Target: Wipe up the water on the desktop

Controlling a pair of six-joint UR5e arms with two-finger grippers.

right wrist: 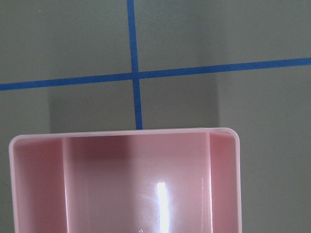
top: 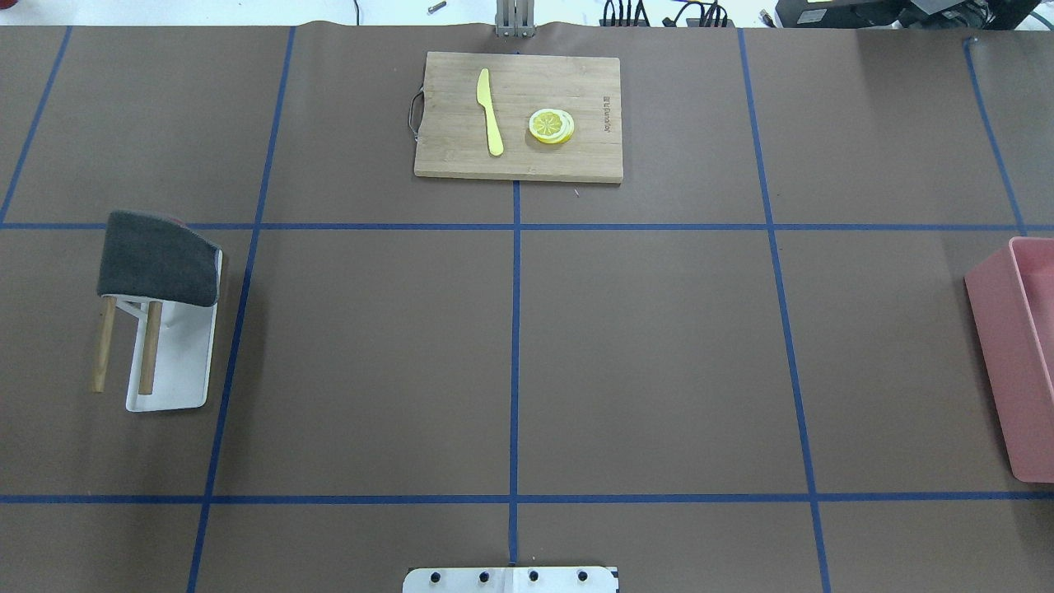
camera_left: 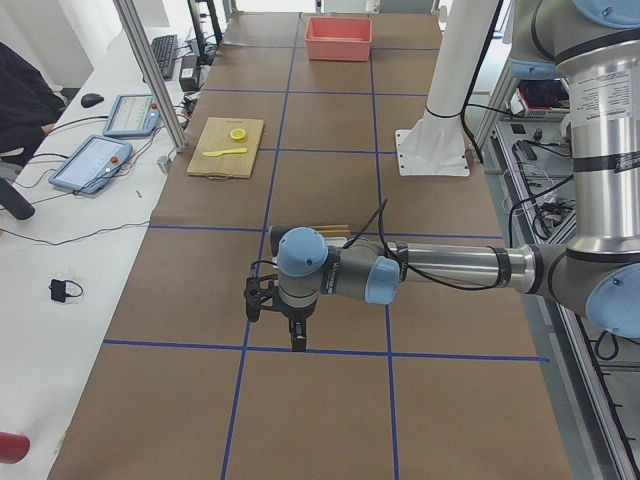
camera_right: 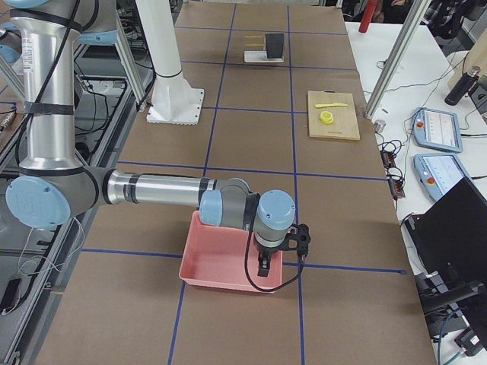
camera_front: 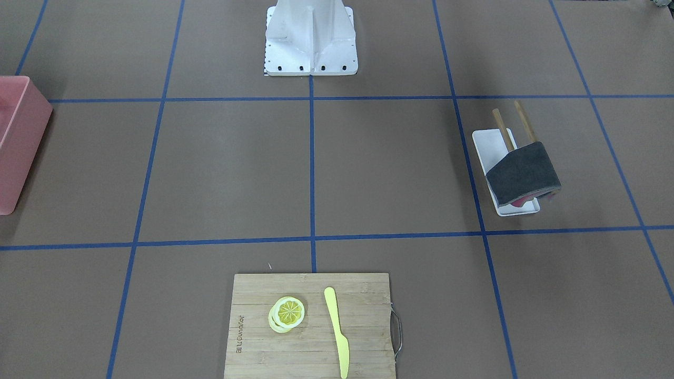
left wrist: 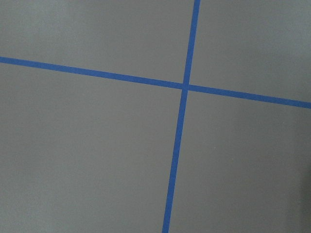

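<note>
The silver-grey tubular left arm (camera_left: pixel 450 268) and right arm (camera_right: pixel 152 188) have rounded joints topped with pale blue round caps (camera_left: pixel 300 250). A thin black cable (camera_right: pixel 246 266) loops just behind each small black gripper, the left gripper (camera_left: pixel 297 338) and right gripper (camera_right: pixel 264 266). The white flanged pedestal base (camera_front: pixel 310 37) shows dark screws (camera_front: pixel 301 68) along its edge.

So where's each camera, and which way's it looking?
Front: across the desktop, faces the base; no arms.
Overhead: behind it, looks down; its edge shows.
Left side: desktop end; left arm, left hand.
Right side: other end; right arm, right hand.
Left wrist: down at tape.
Right wrist: down into bin.
Front, overhead share the board.
</note>
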